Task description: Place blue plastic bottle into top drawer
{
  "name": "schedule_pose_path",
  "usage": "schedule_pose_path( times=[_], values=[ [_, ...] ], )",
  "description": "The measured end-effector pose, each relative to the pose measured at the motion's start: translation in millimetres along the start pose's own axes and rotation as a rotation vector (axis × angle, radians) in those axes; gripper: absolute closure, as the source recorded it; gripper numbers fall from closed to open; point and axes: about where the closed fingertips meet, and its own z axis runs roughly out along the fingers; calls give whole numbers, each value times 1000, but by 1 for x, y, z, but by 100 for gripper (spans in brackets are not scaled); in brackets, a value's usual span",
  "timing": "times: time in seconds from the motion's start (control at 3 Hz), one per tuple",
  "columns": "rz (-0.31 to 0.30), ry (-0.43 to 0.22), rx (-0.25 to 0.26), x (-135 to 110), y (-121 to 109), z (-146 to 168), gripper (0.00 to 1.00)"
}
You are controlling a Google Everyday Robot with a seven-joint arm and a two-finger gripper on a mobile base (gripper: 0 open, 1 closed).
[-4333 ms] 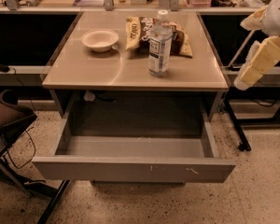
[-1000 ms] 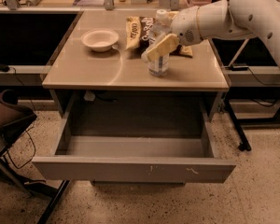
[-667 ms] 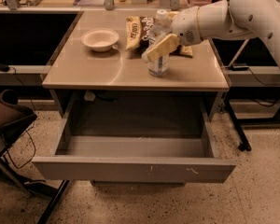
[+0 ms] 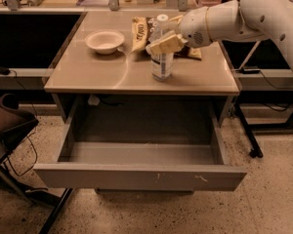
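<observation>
Reaching in from the right with the gripper point(image 4: 161, 45), pressing against the upper half of the blue plastic bottle point(image 4: 162, 67) — clamped on it or not, impossible to tell. Finding that bottle standing upright on the table point(image 4: 100, 77), right of the white bowl point(image 4: 104, 41). Seeing the top drawer point(image 4: 136, 177) hanging open below.
</observation>
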Motion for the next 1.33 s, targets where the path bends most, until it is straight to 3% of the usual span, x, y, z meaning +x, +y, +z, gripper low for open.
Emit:
schedule_pose_path(
  times=[0.67, 1.0, 1.33],
  values=[
    [0, 0, 0, 0, 0, 0, 88],
    [-14, -29, -33, 1, 23, -24, 100],
    [-31, -110, -120, -13, 89, -64, 100]
  ],
)
